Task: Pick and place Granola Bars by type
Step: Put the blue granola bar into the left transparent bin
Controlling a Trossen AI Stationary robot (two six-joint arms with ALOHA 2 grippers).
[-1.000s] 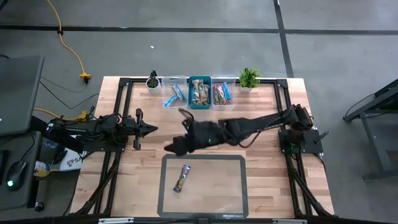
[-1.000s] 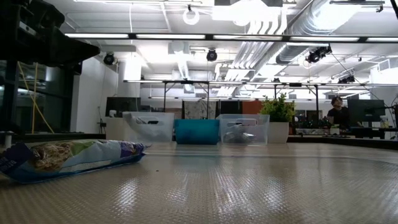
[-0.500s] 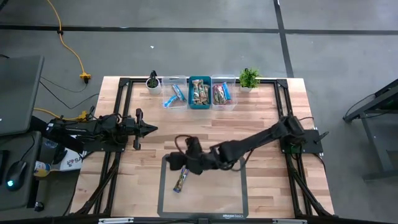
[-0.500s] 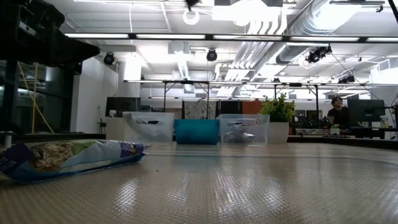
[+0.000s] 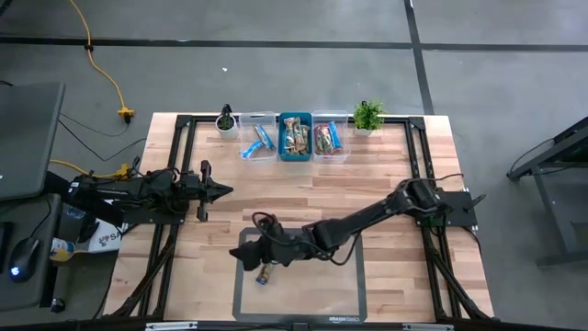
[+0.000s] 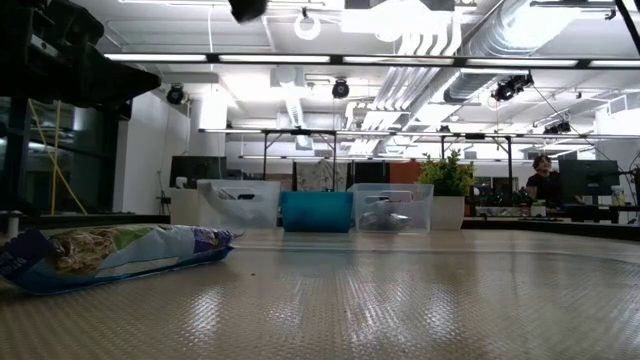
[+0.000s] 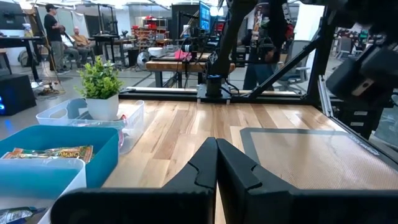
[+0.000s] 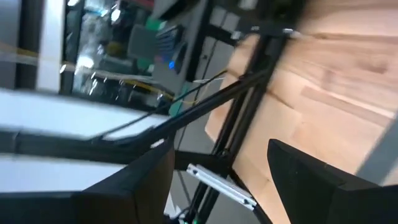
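A single granola bar lies on the grey mat at the near middle of the desk; in the low view it shows at the left edge, flat on the mat, its shiny wrapper blue at the rims with a tan oat picture on the face, its near end cut off by the frame. The right arm reaches from its base on the right side in a long, low diagonal across the desk, and its right pincer hangs just above the upper end of that bar, partly covering it from overhead. Its two dark fingers stand spread with a wide gap between them and nothing held. Only a dark bit of this arm shows in the low view, at the top edge. Three bins stand in a row at the far edge: a clear bin with blue bars, a teal bin with tan and green ones, and another clear bin with mixed wrappers too small to sort by eye. The left arm waits stretched along the left side, its left pincer closed, fingertips pressed together.
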